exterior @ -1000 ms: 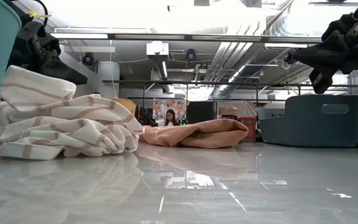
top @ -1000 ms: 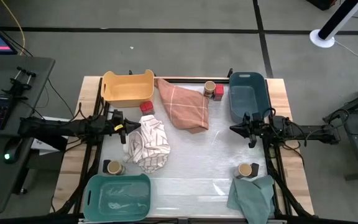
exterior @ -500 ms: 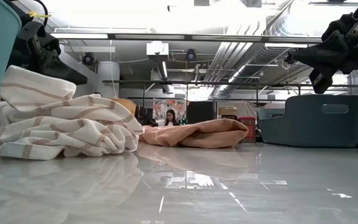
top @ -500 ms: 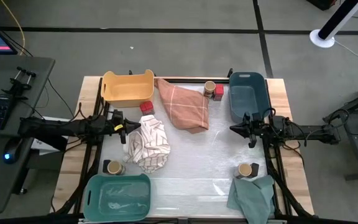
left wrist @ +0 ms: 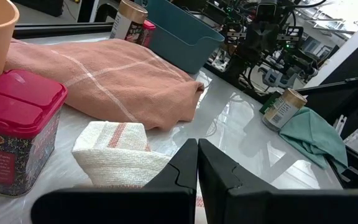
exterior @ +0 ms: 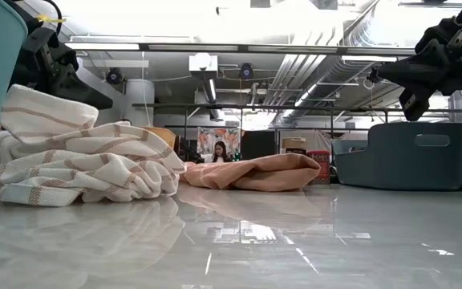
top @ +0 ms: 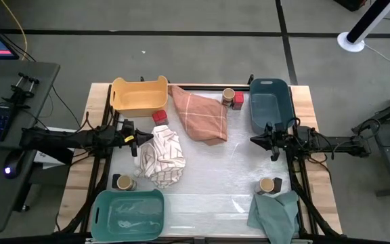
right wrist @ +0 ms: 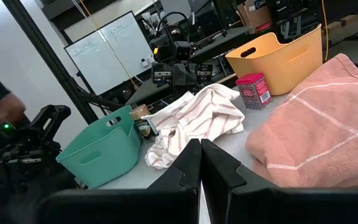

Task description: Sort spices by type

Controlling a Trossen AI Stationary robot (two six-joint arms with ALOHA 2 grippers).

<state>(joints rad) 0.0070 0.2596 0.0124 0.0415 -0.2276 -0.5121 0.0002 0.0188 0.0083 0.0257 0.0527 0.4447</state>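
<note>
Sorting basically hasn't started: left end effector (top: 135, 140) and right end effector (top: 273, 142) both hover pinched together and empty mid-frame, bins look empty, while the red-topped tin (top: 159, 116) and tan-topped jars (top: 229, 95) sit scattered round the desk (top: 215, 176).

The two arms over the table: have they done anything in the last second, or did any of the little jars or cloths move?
Nothing visibly changed. The left gripper sits by the striped cloth and the right gripper beside the blue bin, both with fingers shut and holding nothing. The red tin, the jars and the cloths lie where they were.
</note>
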